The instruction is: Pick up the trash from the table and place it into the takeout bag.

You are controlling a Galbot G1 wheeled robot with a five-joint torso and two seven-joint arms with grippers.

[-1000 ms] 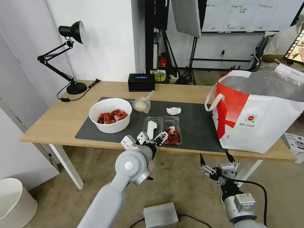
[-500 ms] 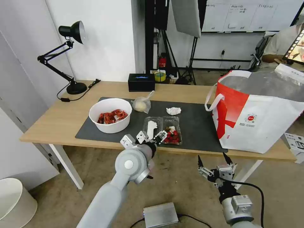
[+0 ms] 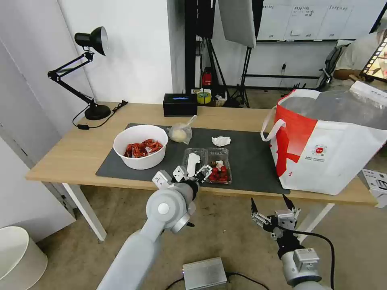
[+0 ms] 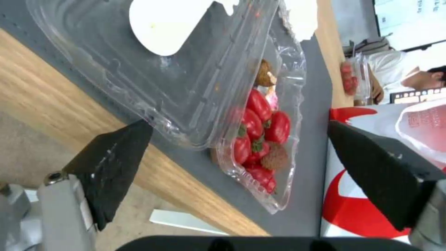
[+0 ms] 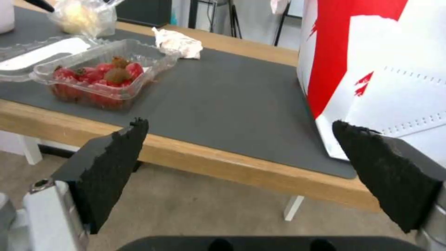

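On the dark mat (image 3: 250, 161) of the table (image 3: 68, 159) lie a white bowl (image 3: 140, 146) of red shells, a knotted clear bag (image 3: 180, 133), a crumpled tissue (image 3: 221, 141) and an open clear hinged box (image 3: 207, 160) with red bits. My left gripper (image 3: 193, 173) is open at the box's near edge; in the left wrist view, the box (image 4: 195, 80) lies just ahead of this gripper (image 4: 237, 125). My right gripper (image 3: 272, 203) is open, low in front of the table edge, and faces the mat (image 5: 223, 97). The takeout bag (image 3: 330, 149) stands open at the right.
A black desk lamp (image 3: 86, 68) and a black box (image 3: 179, 104) stand at the back of the table. A silver box (image 3: 203, 273) lies on the floor between my arms. A white bin (image 3: 18, 257) is at the lower left.
My left gripper has crept slightly closer to the clear box. My right arm has sunk a little and drifted left.
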